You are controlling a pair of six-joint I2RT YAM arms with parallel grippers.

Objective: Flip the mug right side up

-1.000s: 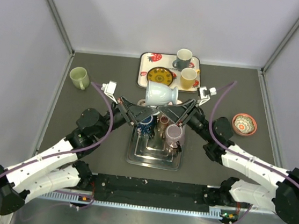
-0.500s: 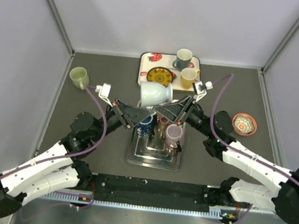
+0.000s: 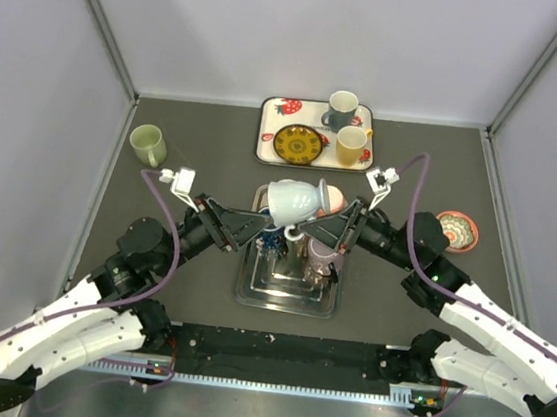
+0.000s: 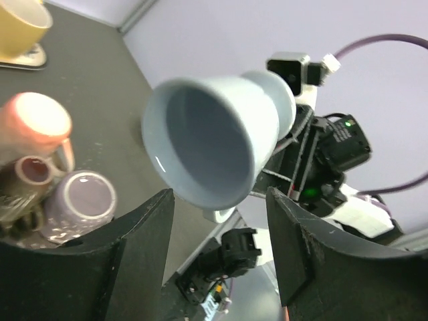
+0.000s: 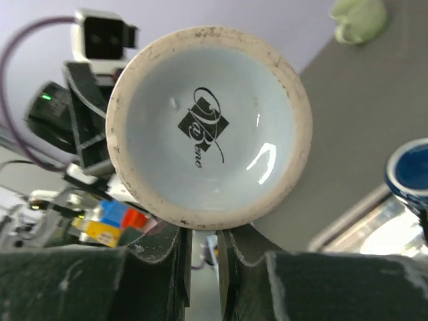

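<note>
A pale blue-white mug [image 3: 292, 200] hangs tilted on its side above the metal tray [image 3: 288, 297]. My right gripper [image 3: 308, 231] is shut on its lower edge near the handle. The right wrist view faces the mug's base [image 5: 207, 127], printed with a black logo, just above my right gripper [image 5: 204, 264]. In the left wrist view the mug's mouth [image 4: 214, 144] faces me, handle downward. My left gripper [image 4: 221, 257] stands open, its fingers apart from the mug. From above, the left gripper [image 3: 259, 229] sits just left of and below the mug.
The metal tray holds a blue mug [image 3: 273, 236], a lilac mug [image 3: 322, 254] and a pink one [image 3: 331, 196]. A strawberry-print tray [image 3: 268, 127] at the back carries two mugs and a plate. A green mug [image 3: 147, 143] stands far left, a patterned bowl [image 3: 455, 231] right.
The left gripper opened and let go of the mug, drawing back left. The right gripper closed on it. The mug came down and nearer, over the metal tray.
</note>
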